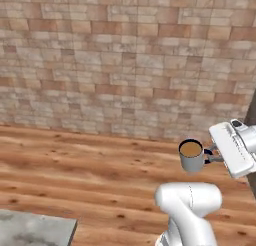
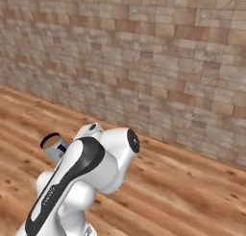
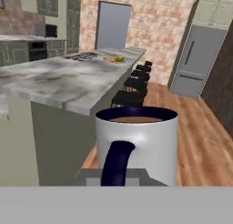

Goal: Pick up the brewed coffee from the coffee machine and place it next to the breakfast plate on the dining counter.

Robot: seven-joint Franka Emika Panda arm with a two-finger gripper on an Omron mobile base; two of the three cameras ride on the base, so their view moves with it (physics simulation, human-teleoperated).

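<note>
Hand view: the counter (image 3: pixel 68 84) runs left of the mug (image 3: pixel 139 143), with the plate (image 3: pixel 113 59) far along it and stools (image 3: pixel 134 89) beside. Base views: brick wall (image 1: pixel 125 55) and floor (image 1: pixel 75 165). The gripper (image 1: pixel 214 155) clamps the mug's handle (image 3: pixel 116 161); the mug is upright, aloft, its handle toward the hand.

claw (image 1: pixel 212 155) clamped on mug handle, arm folded, held aloft
</note>
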